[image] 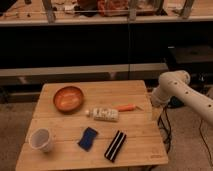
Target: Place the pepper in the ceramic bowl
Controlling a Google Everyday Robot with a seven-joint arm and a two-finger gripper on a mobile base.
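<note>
**Gripper at right edge, pepper mid-table**

My gripper [156, 101] hangs by the right edge of the wooden table [65, 155]; open or closed, can't tell. Slender orange-red pepper [126, 107] lies nr, just beside white labelled bottle [104, 114]. Glossy orange-brown ceramic bowl [68, 98] sits further left, bare wood btwn.

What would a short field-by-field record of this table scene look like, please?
pepper: lying on the table, right of the white bottle, outside the bowl
ceramic bowl: back left, nothing seen inside
white bottle: on its side, mid-table
cup: upright, front left
blue pad: front centre
black striped object: right of the blue pad
gripper: at the arm's end by the table's right edge, apart from the pepper
</note>
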